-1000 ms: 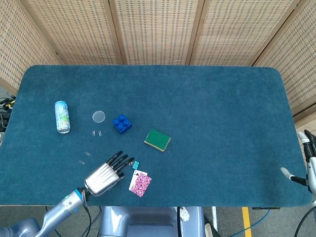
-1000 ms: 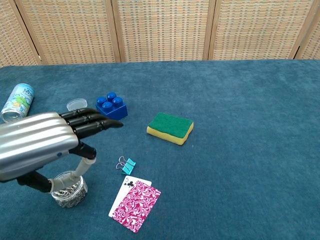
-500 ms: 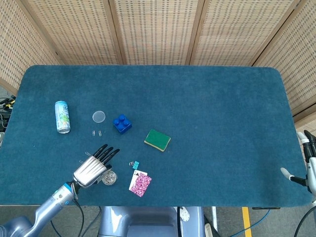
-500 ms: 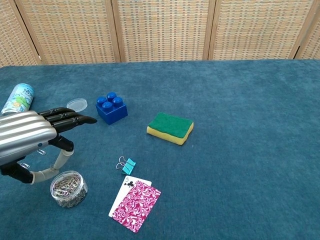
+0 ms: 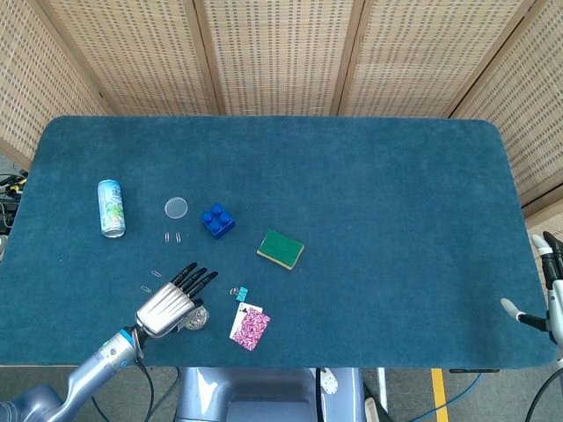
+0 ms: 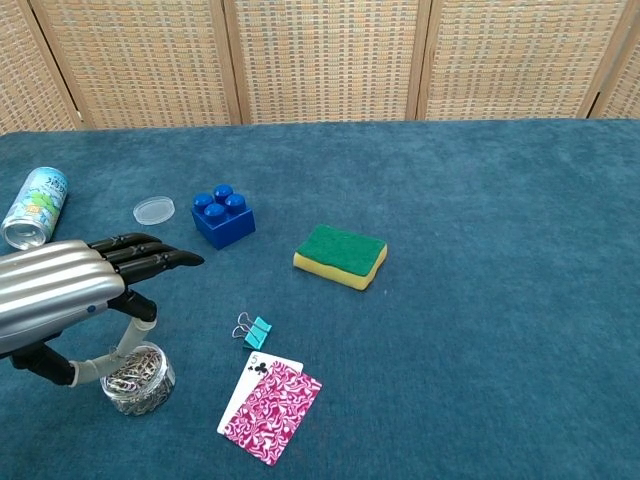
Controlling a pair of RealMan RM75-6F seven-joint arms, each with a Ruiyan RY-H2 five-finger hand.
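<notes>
My left hand (image 5: 167, 305) (image 6: 70, 290) hovers near the table's front left with a paper clip pinched between its thumb and forefinger tips and its other fingers stretched out. Just beneath and beside it stands a small clear jar (image 5: 195, 316) (image 6: 138, 377) full of paper clips; the thumb points down at the jar's rim, and I cannot tell whether it touches. A teal binder clip (image 5: 240, 293) (image 6: 256, 331) and a pink-backed playing card (image 5: 250, 326) (image 6: 270, 397) lie just right of the jar. My right hand (image 5: 545, 294) sits off the table's right edge with its fingers apart, holding nothing.
A drink can (image 5: 111, 208) (image 6: 33, 205) lies at the left. A clear round lid (image 5: 176, 207) (image 6: 153, 209), a blue brick (image 5: 217, 220) (image 6: 223, 214) and a green-and-yellow sponge (image 5: 281, 249) (image 6: 340, 255) sit nearer the middle. Loose paper clips (image 5: 172, 236) lie by the lid.
The left hand drew back to the left, uncovering the jar of paper clips, then eased slightly back toward it and lower. The right hand has not moved.
</notes>
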